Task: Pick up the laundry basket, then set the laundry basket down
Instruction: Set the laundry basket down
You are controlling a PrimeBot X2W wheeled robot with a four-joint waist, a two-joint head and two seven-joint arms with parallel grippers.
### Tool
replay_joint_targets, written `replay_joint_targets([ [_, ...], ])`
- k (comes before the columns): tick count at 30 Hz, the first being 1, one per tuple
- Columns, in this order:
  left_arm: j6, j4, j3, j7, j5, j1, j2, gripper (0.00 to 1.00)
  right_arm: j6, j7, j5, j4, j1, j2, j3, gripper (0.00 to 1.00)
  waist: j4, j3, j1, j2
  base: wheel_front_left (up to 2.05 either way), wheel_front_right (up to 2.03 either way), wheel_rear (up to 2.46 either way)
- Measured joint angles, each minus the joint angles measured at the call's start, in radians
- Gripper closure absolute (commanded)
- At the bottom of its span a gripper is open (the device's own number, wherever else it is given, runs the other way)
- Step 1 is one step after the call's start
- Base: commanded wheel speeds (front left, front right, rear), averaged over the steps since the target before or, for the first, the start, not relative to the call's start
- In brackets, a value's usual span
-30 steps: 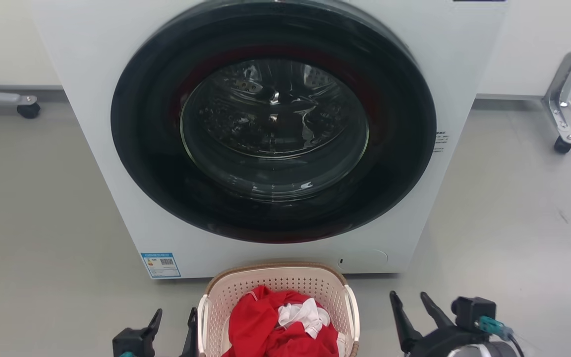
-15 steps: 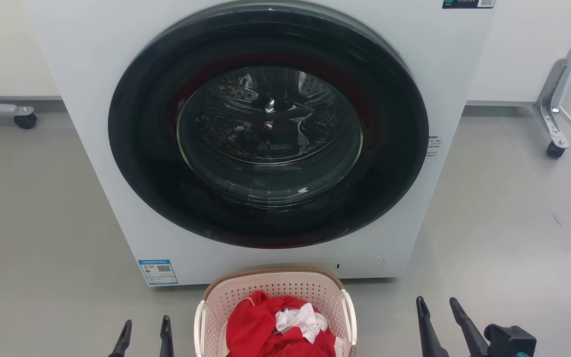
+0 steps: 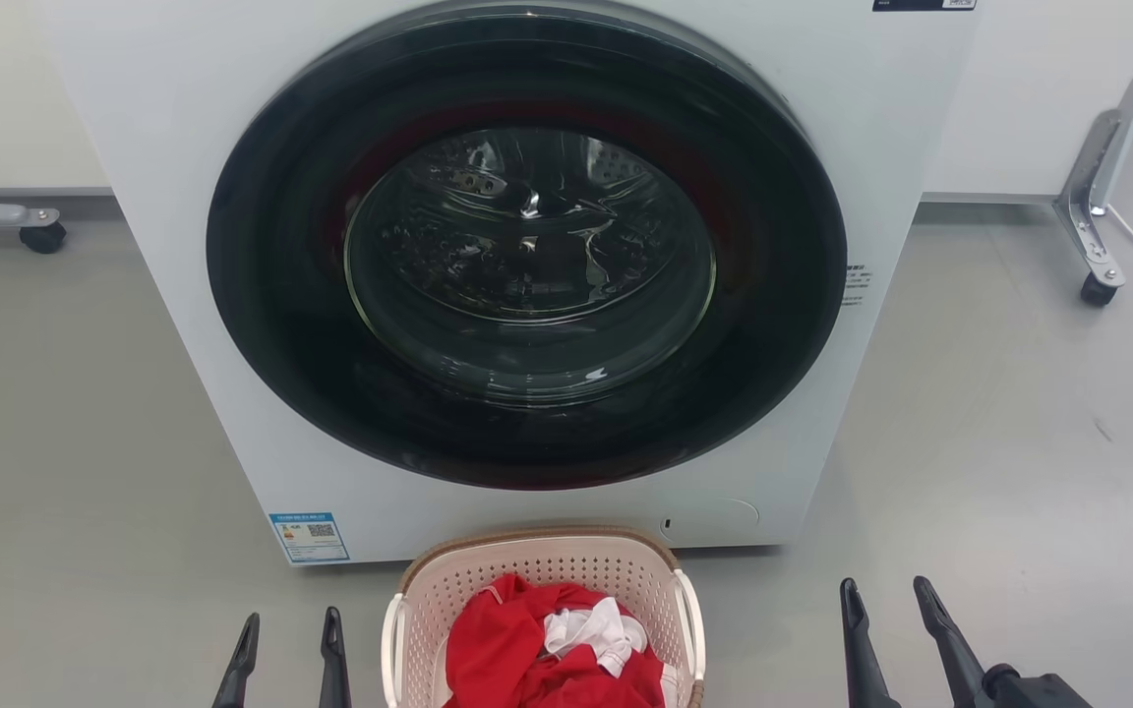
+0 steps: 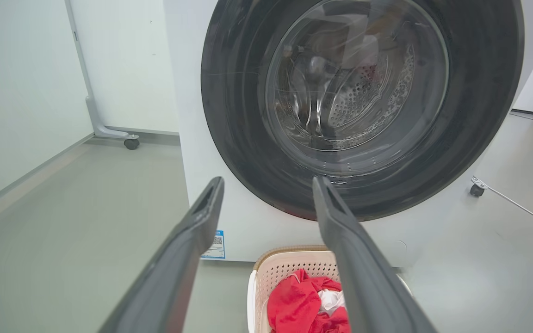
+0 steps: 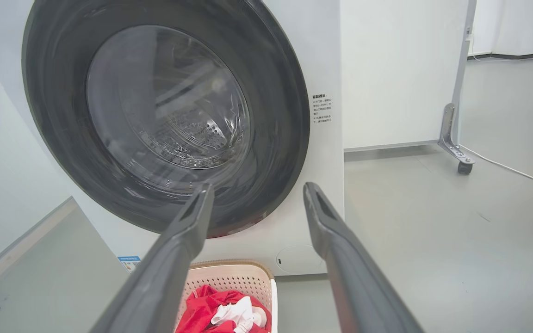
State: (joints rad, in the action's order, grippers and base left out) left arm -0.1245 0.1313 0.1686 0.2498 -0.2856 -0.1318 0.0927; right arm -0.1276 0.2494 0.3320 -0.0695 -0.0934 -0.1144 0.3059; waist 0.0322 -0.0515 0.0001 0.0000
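Both grippers hang spread and empty, fingers pointing forward. The left gripper point(image 3: 291, 621) is just beside the left loop handle point(image 3: 390, 639) of the laundry basket point(image 3: 547, 568), while the right gripper point(image 3: 886, 587) stands well apart from the right handle, so the left arm is nearer. The basket sits between them on the grey floor point(image 3: 85, 442), holding red and white clothes point(image 3: 517, 649). Its near end is cut off, so its long axis probably runs away from the robot. Just beyond stands the washing machine point(image 3: 527, 295).
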Motion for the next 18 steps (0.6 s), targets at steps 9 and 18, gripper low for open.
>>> replay_joint_targets([
  [9, 0.000, -0.039, -0.007, 0.000, 0.035, -0.006, -0.007, 0.00, 0.000, 0.000, -0.049, 0.067, -0.026, 0.012, -0.019, 0.00, 0.001, 0.008, 0.0000, -0.0001, 0.00, 0.00, 0.00],
  [18, 0.000, -0.051, -0.015, 0.000, 0.042, -0.020, -0.016, 0.00, 0.000, 0.000, -0.083, 0.098, -0.044, 0.020, -0.031, 0.00, 0.002, 0.016, 0.0000, 0.0000, 0.00, 0.00, 0.00],
])
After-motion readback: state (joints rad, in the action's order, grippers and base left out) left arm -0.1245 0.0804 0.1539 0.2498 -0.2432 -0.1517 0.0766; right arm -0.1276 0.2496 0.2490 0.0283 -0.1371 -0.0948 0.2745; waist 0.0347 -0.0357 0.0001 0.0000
